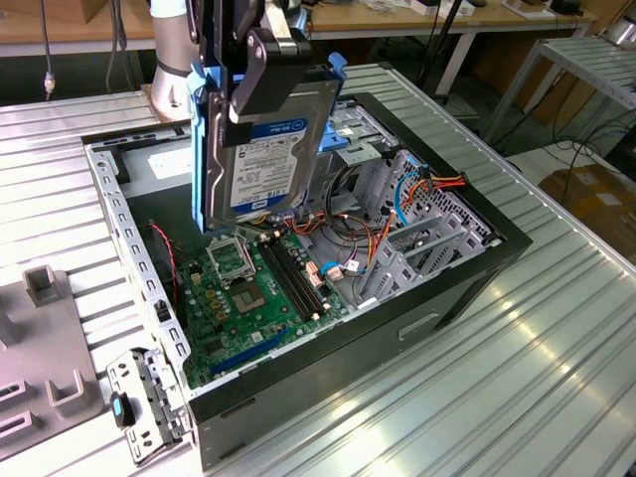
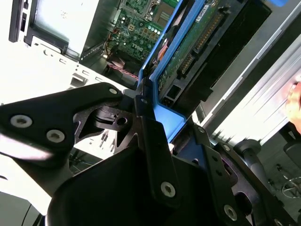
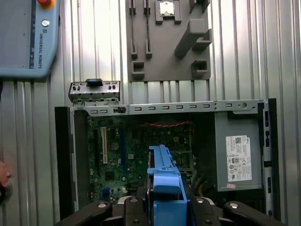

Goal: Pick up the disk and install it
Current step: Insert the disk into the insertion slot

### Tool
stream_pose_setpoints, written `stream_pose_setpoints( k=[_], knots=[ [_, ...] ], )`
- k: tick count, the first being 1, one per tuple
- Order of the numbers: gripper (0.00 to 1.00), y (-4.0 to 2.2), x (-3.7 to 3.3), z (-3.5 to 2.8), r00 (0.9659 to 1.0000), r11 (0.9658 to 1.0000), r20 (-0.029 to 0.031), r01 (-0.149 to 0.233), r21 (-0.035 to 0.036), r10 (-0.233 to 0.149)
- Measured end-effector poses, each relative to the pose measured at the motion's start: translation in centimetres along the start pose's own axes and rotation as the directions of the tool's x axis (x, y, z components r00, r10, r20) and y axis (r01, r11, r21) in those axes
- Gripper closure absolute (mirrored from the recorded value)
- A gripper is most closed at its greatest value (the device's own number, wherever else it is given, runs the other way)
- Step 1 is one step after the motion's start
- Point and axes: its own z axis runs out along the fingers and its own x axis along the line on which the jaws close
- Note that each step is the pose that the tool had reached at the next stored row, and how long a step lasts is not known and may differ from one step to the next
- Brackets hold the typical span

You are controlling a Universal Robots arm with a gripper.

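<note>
While clamped upright in the gripper [image 1: 254, 78], the disk [image 1: 266, 159] hangs above the open computer case [image 1: 397, 343], over its motherboard [image 1: 260, 293]. Hazard: a skewed descent could snag the cables [image 1: 350, 260] beside the drive cage [image 1: 422, 243]; a slack grip would drop it there.

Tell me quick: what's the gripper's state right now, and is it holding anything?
Gripper: shut on the disk, which it holds on edge above the open computer case.
</note>
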Motion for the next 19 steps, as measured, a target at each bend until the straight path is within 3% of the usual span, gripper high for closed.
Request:
stream_pose_setpoints(
  k=[9, 19],
  knots=[
    [0.63, -0.08, 0.64, -0.02, 1.0, 1.0, 0.0, 0.0, 0.0, 0.0],
    [0.63, -0.09, 0.7, -0.04, 1.0, 1.0, -0.0001, 0.0, 0.0, 0.0]
  ],
)
